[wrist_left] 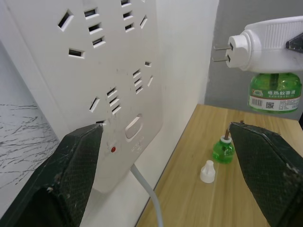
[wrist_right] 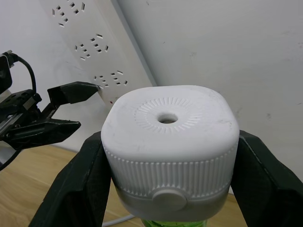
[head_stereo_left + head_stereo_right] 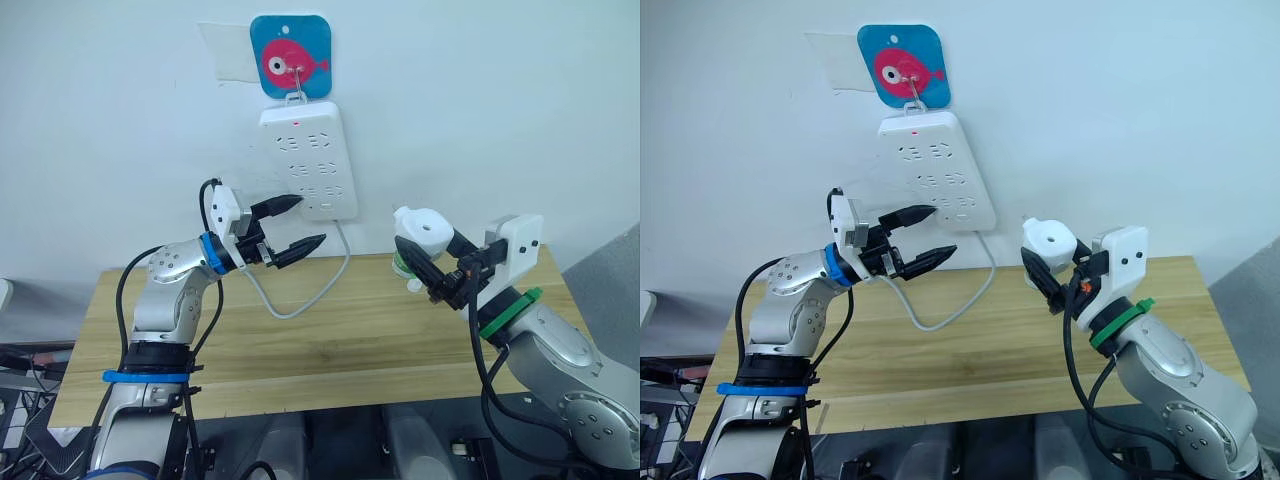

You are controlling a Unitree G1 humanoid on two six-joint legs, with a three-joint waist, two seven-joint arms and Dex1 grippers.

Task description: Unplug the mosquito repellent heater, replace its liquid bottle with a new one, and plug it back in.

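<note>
Here the right end effector (image 3: pixel 432 262) clamps the mosquito repellent heater (image 3: pixel 421 231); the left end effector (image 3: pixel 292 226), fingers apart, flanks the power strip (image 3: pixel 308 160).

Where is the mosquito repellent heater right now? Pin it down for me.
The mosquito repellent heater is off the power strip, clamped in the right gripper above the table's right side, a green bottle attached beneath and its prongs bare.
</note>
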